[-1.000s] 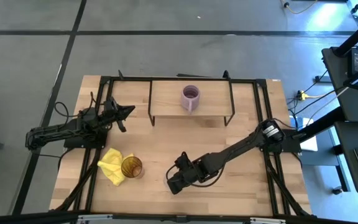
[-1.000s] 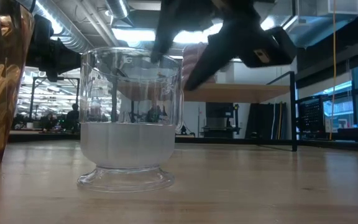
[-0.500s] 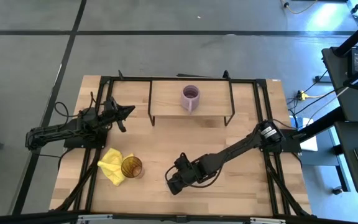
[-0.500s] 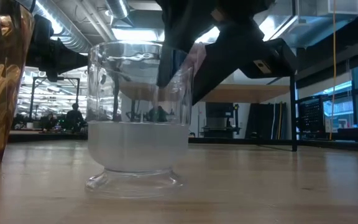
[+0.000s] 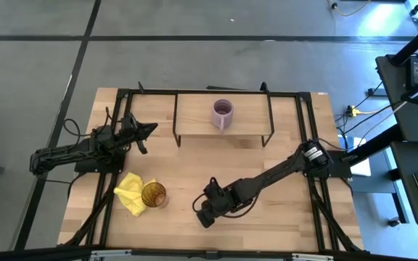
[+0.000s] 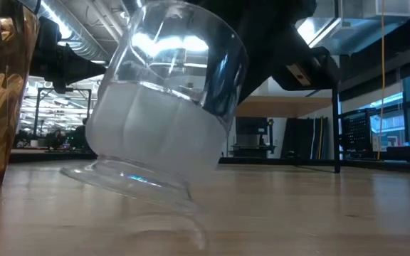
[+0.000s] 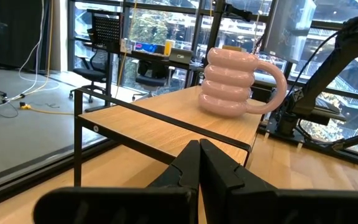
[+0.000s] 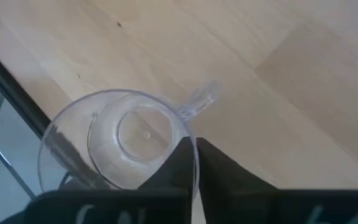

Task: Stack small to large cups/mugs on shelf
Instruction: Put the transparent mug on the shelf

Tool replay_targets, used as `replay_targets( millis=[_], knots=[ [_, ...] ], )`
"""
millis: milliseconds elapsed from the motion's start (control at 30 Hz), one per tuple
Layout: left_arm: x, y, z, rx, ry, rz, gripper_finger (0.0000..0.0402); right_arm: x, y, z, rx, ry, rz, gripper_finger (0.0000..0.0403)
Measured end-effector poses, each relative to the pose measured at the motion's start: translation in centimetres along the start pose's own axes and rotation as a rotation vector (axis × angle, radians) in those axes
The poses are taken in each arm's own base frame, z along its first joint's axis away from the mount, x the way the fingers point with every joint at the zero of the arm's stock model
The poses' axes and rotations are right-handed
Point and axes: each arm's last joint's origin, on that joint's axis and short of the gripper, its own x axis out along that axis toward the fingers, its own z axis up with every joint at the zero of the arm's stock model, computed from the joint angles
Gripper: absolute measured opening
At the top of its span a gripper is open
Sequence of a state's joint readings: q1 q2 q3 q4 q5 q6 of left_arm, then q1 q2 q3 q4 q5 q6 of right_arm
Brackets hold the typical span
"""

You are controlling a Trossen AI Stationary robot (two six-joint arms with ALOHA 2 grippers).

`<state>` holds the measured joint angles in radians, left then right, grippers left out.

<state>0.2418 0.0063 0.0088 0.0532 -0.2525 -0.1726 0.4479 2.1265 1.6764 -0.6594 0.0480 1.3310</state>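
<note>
The small clear glass cup [image 6: 162, 114] is tilted at the table's near middle, with my right gripper [image 5: 203, 214] shut on it. The purple mug [image 5: 223, 114] stands upright on the low wooden shelf [image 5: 194, 119] at the far side. The amber ribbed tumbler [image 5: 153, 194] stands on the table, left of the glass cup, beside a yellow cloth [image 5: 129, 190]. My left gripper [image 5: 147, 130] waits shut near the shelf's left end, pointing at the mug [image 7: 241, 84]. My right gripper [image 8: 191, 146] pinches the clear cup's wall at its rim [image 8: 190, 134], one finger inside the cup and one outside. The fingers come from above, slanting down. The cup leans over, one side of its foot [image 6: 105, 178] off the table; whether the other side touches, I cannot tell.
The shelf's black wire legs [image 5: 177, 134] and the black frame rails [image 5: 115, 181] along the table's sides stand near the arms. Bare tabletop lies between the cup and the shelf [image 5: 223, 163].
My right gripper has come down over the clear cup's rim and shut on its wall. The cup, first upright on its foot, slid a little across the table and then tilted, one side of its foot rising from the wood.
</note>
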Motion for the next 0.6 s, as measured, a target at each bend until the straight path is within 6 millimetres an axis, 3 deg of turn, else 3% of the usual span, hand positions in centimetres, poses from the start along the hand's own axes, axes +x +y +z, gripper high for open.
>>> replay_targets(
  millis=[133, 267, 400, 600],
  knots=[
    [0.0, 0.0, 0.0, 0.0, 0.001, 0.0, 0.0, -0.4, 0.0, 0.6, -0.041, 0.001, 0.003, 0.002],
    [0.0, 0.0, 0.0, 0.0, 0.0, 0.0, 0.0, -2.1, 0.9, 1.6, -0.129, -0.014, -0.006, 0.0007],
    [0.0, 0.0, 0.0, 0.0, 0.0, 0.0, 0.0, -4.7, 1.6, 2.6, -0.221, -0.049, -0.079, 0.0012],
    [0.0, 0.0, 0.0, 0.0, 0.0, 0.0, 0.0, -10.2, 2.5, 3.4, -0.36, -0.129, -0.224, 0.0007]
  ],
)
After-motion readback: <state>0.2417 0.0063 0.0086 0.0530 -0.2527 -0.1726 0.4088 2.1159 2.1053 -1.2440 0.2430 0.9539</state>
